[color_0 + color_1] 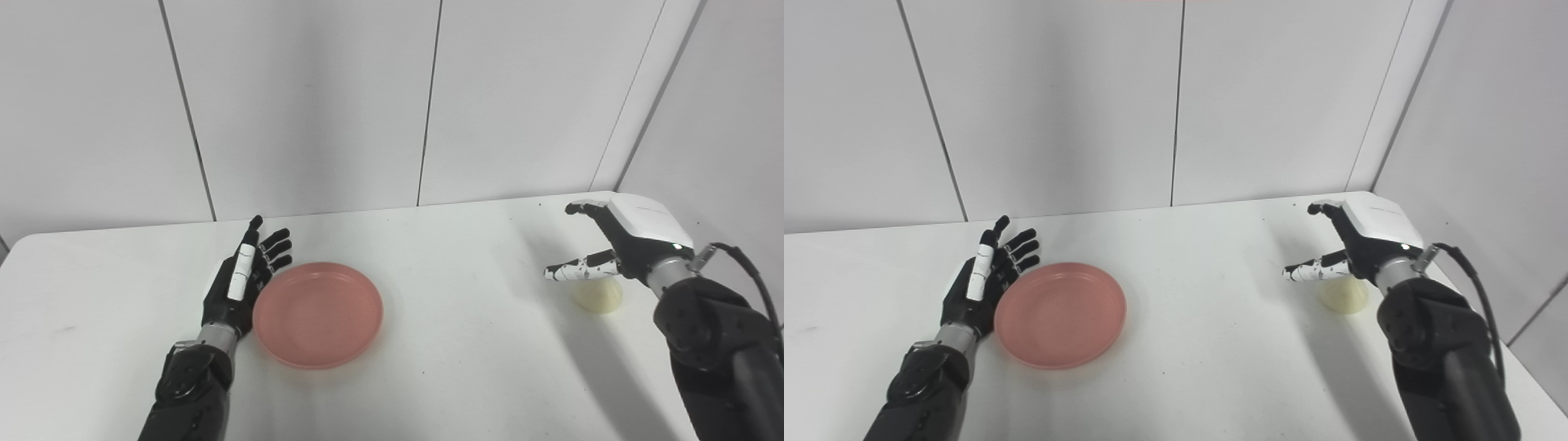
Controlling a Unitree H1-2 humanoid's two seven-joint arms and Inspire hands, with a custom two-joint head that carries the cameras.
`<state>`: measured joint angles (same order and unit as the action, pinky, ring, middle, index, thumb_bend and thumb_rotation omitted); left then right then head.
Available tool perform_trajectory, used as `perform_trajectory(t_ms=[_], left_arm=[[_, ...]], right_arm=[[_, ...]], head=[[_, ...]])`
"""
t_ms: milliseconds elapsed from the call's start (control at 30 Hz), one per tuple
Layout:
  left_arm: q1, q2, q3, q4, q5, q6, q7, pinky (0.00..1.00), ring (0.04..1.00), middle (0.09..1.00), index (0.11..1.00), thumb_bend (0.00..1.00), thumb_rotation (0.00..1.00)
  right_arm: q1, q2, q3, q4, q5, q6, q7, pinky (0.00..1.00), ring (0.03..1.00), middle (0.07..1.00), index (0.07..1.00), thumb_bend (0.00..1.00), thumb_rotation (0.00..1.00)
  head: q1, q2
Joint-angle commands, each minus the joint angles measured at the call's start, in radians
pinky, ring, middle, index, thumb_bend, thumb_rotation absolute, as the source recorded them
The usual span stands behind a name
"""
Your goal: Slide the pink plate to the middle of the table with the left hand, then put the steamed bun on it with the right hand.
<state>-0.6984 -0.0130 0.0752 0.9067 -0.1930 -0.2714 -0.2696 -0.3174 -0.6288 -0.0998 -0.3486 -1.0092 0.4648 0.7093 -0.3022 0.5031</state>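
Note:
The pink plate (318, 313) lies flat on the white table (429, 367), left of centre. My left hand (245, 275) rests open against the plate's left rim, fingers stretched toward the wall, holding nothing. The steamed bun (598, 296), pale yellow, sits near the table's right side. My right hand (603, 245) hovers open just above it, fingers spread and pointing left, and partly hides the bun's top. In the right eye view the plate (1059, 314) and the bun (1344, 298) are placed the same way.
Grey wall panels (306, 104) stand close behind the table's far edge. The right forearm with its cable (744, 269) fills the right front corner. The table's right edge runs near the bun.

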Motion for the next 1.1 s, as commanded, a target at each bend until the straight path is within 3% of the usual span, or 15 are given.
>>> perform_trajectory(t_ms=[0, 100, 200, 367, 600, 1067], left_arm=[[0.023, -0.007, 0.0, 0.041, -0.004, 0.015, -0.004, 0.81, 0.846, 0.837, 0.987, 0.97, 0.83], [0.022, -0.007, 0.0, 0.044, -0.005, 0.013, -0.006, 0.8, 0.845, 0.838, 0.984, 0.96, 0.83], [0.022, -0.007, 0.0, 0.043, -0.004, 0.019, -0.003, 0.81, 0.84, 0.831, 0.981, 0.97, 0.83], [0.026, -0.008, 0.002, 0.039, -0.007, 0.018, -0.003, 0.81, 0.836, 0.831, 0.972, 0.97, 0.82], [0.027, -0.008, -0.002, 0.044, -0.003, 0.006, -0.007, 0.81, 0.832, 0.83, 0.977, 0.95, 0.83], [0.027, -0.003, -0.004, 0.046, 0.0, 0.009, -0.009, 0.79, 0.829, 0.841, 0.977, 0.96, 0.83]], right_arm=[[-0.035, -0.042, 0.013, 0.029, -0.007, -0.039, -0.057, 0.75, 0.838, 0.823, 0.784, 0.97, 0.44], [-0.028, -0.059, 0.037, 0.116, 0.0, -0.061, -0.111, 0.9, 0.883, 0.84, 0.785, 0.99, 0.5], [-0.029, -0.073, 0.05, 0.203, 0.022, -0.082, -0.163, 0.95, 0.896, 0.847, 0.789, 1.0, 0.54], [-0.039, -0.096, 0.074, 0.29, 0.043, -0.083, -0.204, 0.92, 0.898, 0.858, 0.805, 1.0, 0.56], [-0.039, -0.122, 0.092, 0.322, 0.073, -0.07, -0.216, 0.84, 0.895, 0.872, 0.81, 1.0, 0.56], [-0.02, -0.166, 0.092, 0.339, 0.121, -0.055, -0.231, 0.79, 0.863, 0.865, 0.811, 1.0, 0.59]], head=[[0.004, 0.001], [0.003, 0.001], [0.003, 0.002], [0.002, 0.005], [0.004, 0.006], [0.003, 0.009]])
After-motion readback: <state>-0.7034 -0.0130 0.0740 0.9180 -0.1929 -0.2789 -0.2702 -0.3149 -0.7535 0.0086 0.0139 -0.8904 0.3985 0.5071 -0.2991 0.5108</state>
